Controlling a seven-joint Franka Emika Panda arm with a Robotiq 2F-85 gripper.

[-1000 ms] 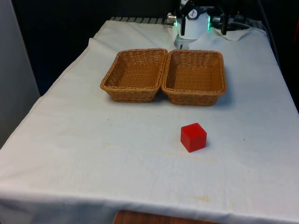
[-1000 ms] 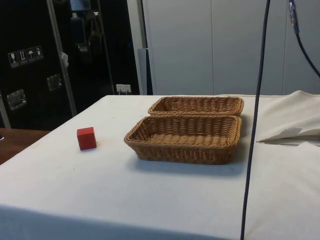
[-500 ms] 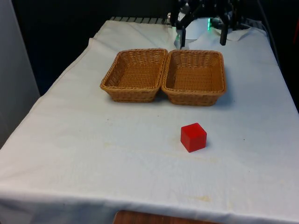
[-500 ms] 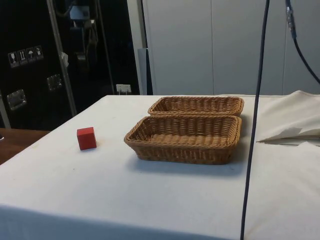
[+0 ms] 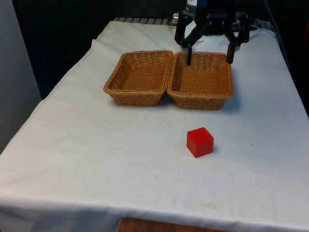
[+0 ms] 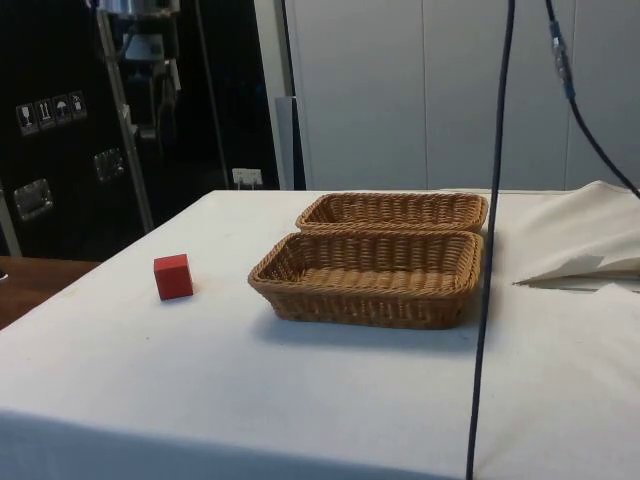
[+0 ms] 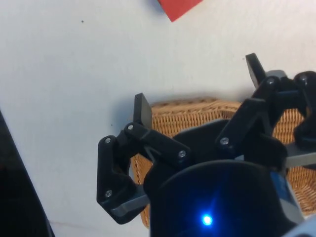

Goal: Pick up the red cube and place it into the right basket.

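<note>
Gripper (image 5: 209,57) spread wide, holding nothing, high in front of right basket (image 5: 200,80), w/ red cube (image 5: 200,142) on the cloth nearer the camera, well apart from gripper & clear of both baskets.

Two baskets touch side by side: left basket (image 5: 139,77), right basket (image 5: 201,79). Cube (image 5: 200,141) on the table (image 5: 72,145) before the right one, apart. Gripper (image 5: 209,57) high in front of right basket.

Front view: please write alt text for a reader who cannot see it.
A black gripper hangs open high in front of the right basket, beside the left basket. Nearer the camera, a red cube sits alone on the white cloth.
</note>
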